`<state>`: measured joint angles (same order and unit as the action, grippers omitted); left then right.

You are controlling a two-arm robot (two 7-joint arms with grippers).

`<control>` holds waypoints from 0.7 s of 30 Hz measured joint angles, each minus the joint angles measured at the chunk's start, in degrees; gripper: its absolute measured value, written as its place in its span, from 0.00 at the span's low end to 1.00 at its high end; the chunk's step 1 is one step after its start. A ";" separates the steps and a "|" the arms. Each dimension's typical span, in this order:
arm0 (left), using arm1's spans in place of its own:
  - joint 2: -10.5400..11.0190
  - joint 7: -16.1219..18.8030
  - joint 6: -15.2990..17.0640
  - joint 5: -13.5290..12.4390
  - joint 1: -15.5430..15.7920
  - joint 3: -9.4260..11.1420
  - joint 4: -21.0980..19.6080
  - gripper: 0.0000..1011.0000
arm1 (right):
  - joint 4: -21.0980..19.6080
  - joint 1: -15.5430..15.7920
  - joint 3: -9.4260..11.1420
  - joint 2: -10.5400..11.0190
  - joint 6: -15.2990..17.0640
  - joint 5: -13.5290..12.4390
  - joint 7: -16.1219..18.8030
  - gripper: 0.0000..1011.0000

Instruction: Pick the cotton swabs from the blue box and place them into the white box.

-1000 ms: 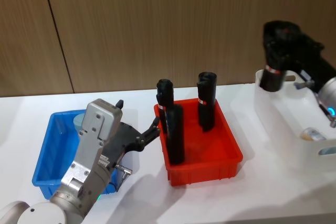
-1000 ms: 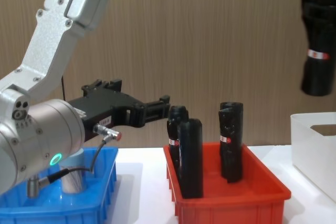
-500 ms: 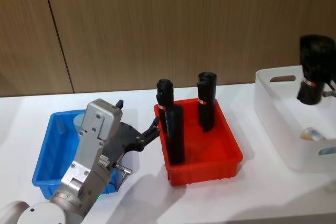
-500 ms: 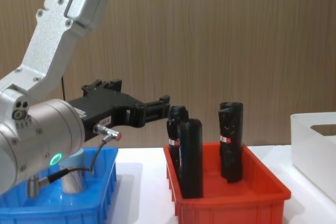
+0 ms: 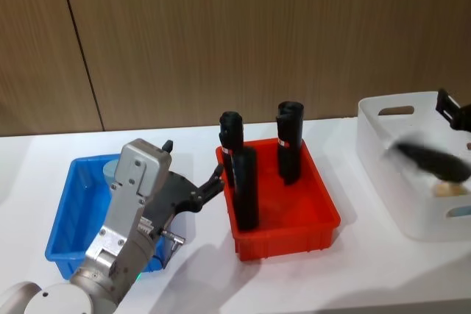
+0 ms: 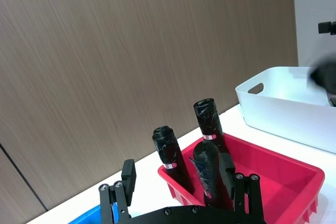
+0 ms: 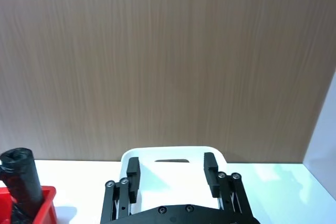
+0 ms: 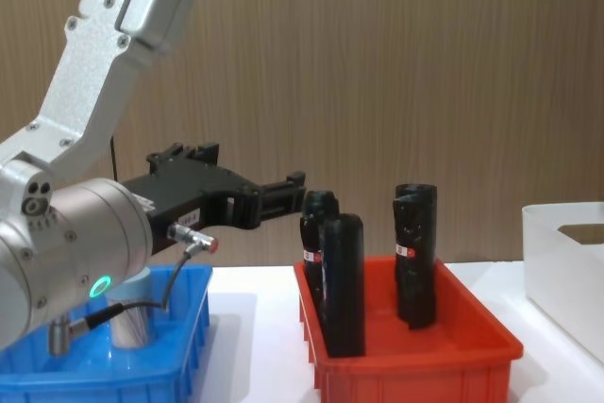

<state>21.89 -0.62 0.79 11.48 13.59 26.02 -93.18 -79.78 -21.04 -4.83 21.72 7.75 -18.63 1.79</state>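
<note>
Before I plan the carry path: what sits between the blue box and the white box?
The red tray holding three black bottles stands between the blue box and the white box, seen in the head view.

The blue box lies at the lower left of the head view, a shallow bright blue tray. One jar of cotton swabs stands upright inside it. The white box sits at the right edge, with tall translucent walls and a handle cut-out.

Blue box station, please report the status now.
Left tool open, beside blue box. One swab jar inside. Right tool open near white box.
</note>
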 joint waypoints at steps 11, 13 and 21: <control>0.00 0.00 0.00 0.00 0.00 0.00 0.00 0.99 | 2.28 -0.41 0.45 0.13 -0.72 0.08 0.39 0.99; 0.00 0.00 0.00 0.00 0.00 0.00 0.00 0.99 | 2.53 -0.42 0.53 0.14 -0.85 0.10 0.54 0.99; 0.00 0.00 0.00 0.00 0.00 0.00 0.00 0.99 | 2.93 -0.37 0.80 0.21 -1.46 0.12 1.20 0.99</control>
<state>21.90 -0.62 0.79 11.48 13.59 26.03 -93.18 -76.85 -21.42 -4.04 21.94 6.29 -18.50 2.99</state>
